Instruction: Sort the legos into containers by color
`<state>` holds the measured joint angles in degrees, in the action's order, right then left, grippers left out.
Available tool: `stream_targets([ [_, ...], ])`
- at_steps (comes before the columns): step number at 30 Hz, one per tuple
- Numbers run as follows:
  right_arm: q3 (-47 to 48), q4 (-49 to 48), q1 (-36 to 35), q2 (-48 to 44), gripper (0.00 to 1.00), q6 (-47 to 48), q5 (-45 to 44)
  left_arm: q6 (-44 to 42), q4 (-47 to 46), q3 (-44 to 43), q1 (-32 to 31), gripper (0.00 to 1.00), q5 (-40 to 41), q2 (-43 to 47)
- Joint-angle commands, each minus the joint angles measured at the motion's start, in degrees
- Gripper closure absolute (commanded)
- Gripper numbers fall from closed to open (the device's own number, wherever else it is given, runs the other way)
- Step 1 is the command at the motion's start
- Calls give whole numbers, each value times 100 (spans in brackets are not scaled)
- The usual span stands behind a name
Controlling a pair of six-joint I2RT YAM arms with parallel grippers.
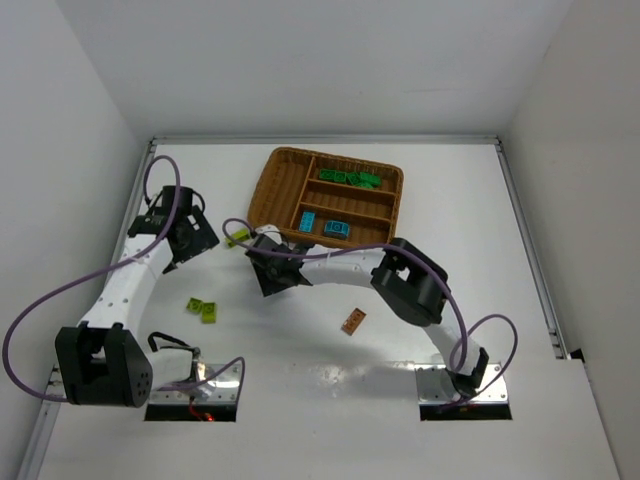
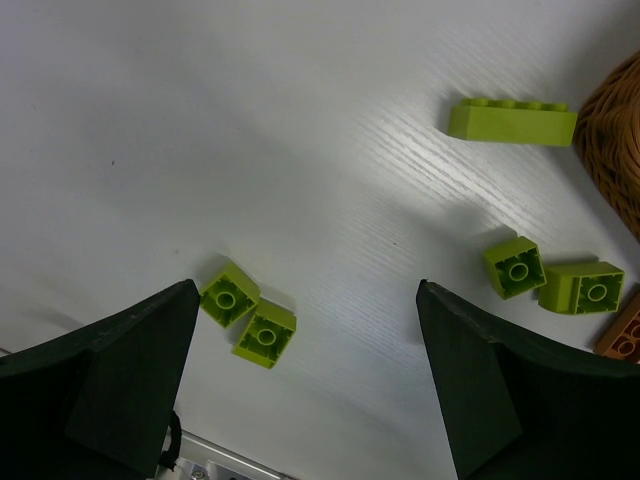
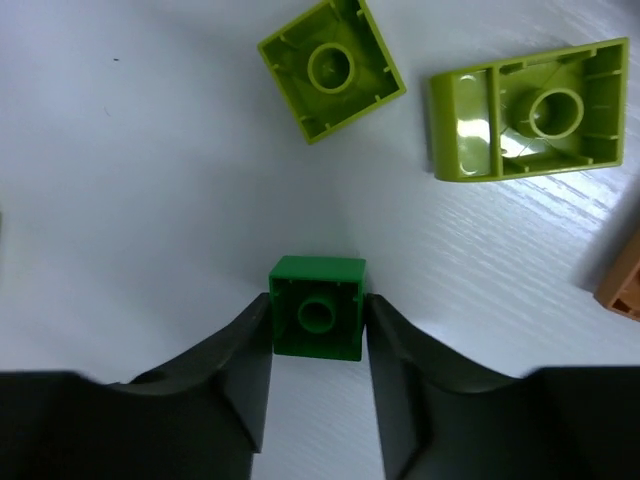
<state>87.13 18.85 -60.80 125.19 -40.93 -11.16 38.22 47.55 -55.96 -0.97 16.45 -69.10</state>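
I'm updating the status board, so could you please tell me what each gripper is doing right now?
Left gripper: open, holding nothing.
Right gripper: closed on a dark green lego.

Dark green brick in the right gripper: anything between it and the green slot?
Loose lime green bricks. Between the dark green brick and the green slot also lie the tray's near wall and two nearer slots; lifting over them should clear.
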Motion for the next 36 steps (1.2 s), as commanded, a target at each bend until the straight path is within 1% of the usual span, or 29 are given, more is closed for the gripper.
stream_targets([
  [1, 208, 162, -29, -29, 62, -29, -282, 54, 26, -108, 62, 3, 60, 160],
  [3, 208, 329, 23, -282, 65, -29, -378, 2, 26, -108, 62, 3, 60, 160],
  [4, 95, 330, 111, -449, 65, -29, -378, 2, 26, -108, 62, 3, 60, 160],
  [6, -432, 111, 225, -915, 65, 85, -562, 2, 26, -108, 62, 3, 60, 160],
  [7, -564, 40, 417, -1369, 65, 163, -650, -51, 26, -108, 62, 3, 60, 160],
  [8, -662, 40, 550, -1548, 65, 164, -712, -51, 26, -108, 62, 3, 60, 160],
  [10, -715, 162, 875, -1795, 66, 164, -896, -51, 26, -108, 62, 3, 60, 160],
  [11, -611, 224, 1251, -1866, 68, 164, -897, -51, -26, -108, 62, 3, 60, 108],
  [13, -514, 277, 1639, -1928, 68, 112, -950, -51, -26, -108, 62, 3, 8, 107],
  [14, -322, 364, 1998, -1823, 68, 111, -1019, -51, -26, -108, 62, 3, 8, 55],
  [16, 91, 514, 2325, -1639, 68, 111, -1142, -51, -88, -55, 62, 3, -54, 55],
  [18, 477, 566, 2939, -1349, 68, 111, -1065, -51, -88, -55, 62, 3, -107, 2],
  [19, 645, 567, 3064, -1226, 68, 172, -1064, -51, -149, -55, 62, 3, -107, 2],
  [22, 1436, 698, 3389, -611, 68, 252, -1169, -51, -150, -55, 62, 3, -107, -209],
  [24, 2067, 892, 3443, -182, 67, 305, -1326, -51, -202, -55, 62, 3, -107, -262],
  [27, 2683, 945, 3679, 172, 67, 305, -1328, -51, -202, -55, 62, 3, -107, -332],
  [28, 2825, 945, 3732, 425, 67, 305, -1328, -51, -202, -55, 62, 3, -107, -393],
  [29, 3149, 1006, 3811, 567, 67, 252, -1328, -51, -202, -55, 62, 3, -107, -394],
  [31, 3397, 1068, 3873, 805, 65, 252, -1214, -104, -202, -55, 62, 3, -107, -507],
  [32, 3616, 1138, 3873, 1014, 64, 252, -1213, -104, -202, -55, 62, 3, -107, -508],
  [34, 3688, 1191, 3926, 1139, 57, 252, -1213, -165, -202, -55, 62, 2, -107, -578],
  [35, 3758, 1191, 3926, 1140, 50, 252, -1152, -165, -254, -55, 62, 2, -107, -639],
  [36, 3758, 1243, 3926, 1140, 37, 252, -1152, -165, -255, -55, 62, 2, -107, -640],
])
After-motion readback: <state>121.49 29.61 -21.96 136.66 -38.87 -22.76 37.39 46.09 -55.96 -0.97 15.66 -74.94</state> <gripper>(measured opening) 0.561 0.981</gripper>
